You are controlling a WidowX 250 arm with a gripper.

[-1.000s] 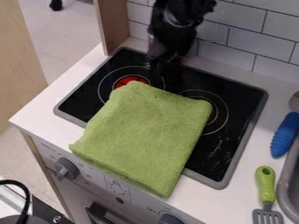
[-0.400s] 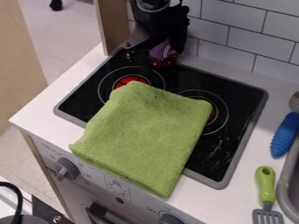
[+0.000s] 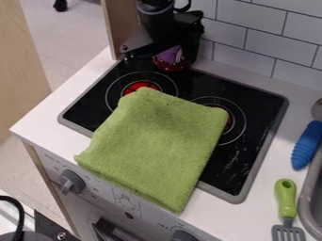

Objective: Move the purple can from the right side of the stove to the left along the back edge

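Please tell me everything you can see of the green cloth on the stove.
The green cloth looks like soft, slightly fuzzy towelling, folded into a thick, uneven rectangle with a few dark specks near its far end. It lies flat and slanted across the black cooktop, partly covering both red-centred burners, while its near end crosses the grey rim onto the white counter, reaching about to the front edge. Layered folds show along that near side. Nothing rests on it.

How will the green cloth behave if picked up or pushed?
Probably floppy: the green cloth lies folded in layers with soft, rounded edges. Likely light for its size, given the towel-like weave. Pushed, it may slide or bunch rather than roll, since it lies flat on the smooth stovetop.
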